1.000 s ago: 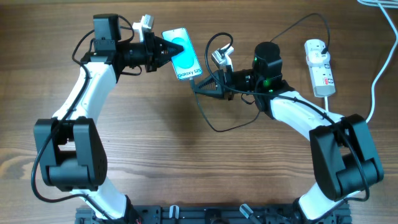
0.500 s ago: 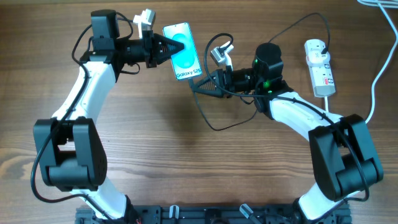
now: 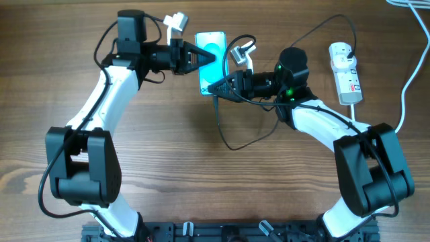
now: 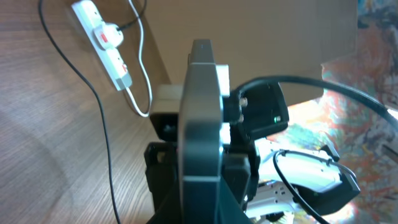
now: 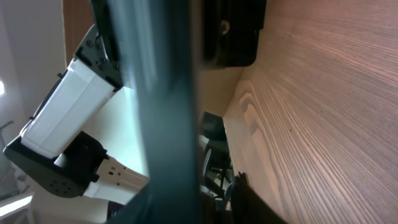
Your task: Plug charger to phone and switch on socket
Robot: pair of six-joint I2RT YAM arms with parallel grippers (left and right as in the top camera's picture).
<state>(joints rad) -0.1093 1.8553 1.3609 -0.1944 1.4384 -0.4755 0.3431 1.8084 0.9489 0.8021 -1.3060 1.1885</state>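
Note:
My left gripper (image 3: pixel 199 59) is shut on the phone (image 3: pixel 216 48) and holds it off the table, turquoise screen up. It shows edge-on in the left wrist view (image 4: pixel 202 112) between my fingers (image 4: pixel 202 208). My right gripper (image 3: pixel 216 87) is opening at the end of the black charger cable (image 3: pixel 225 134) and sits against the phone's near end. The plug tip is hidden. In the right wrist view the phone (image 5: pixel 165 93) is a dark blurred bar right at the jaws (image 5: pixel 205 205). The white socket (image 3: pixel 345 74) lies at the far right and also shows in the left wrist view (image 4: pixel 102 37).
The black cable loops over the wood between the arms and runs up to the socket. It also shows in the left wrist view (image 4: pixel 104 143). A thicker white cord (image 3: pixel 410 74) runs from the socket along the table's right edge.
My left arm has carried the phone to the right, up to my right gripper. My right gripper has shifted slightly up, while the cable end has moved right with the phone.

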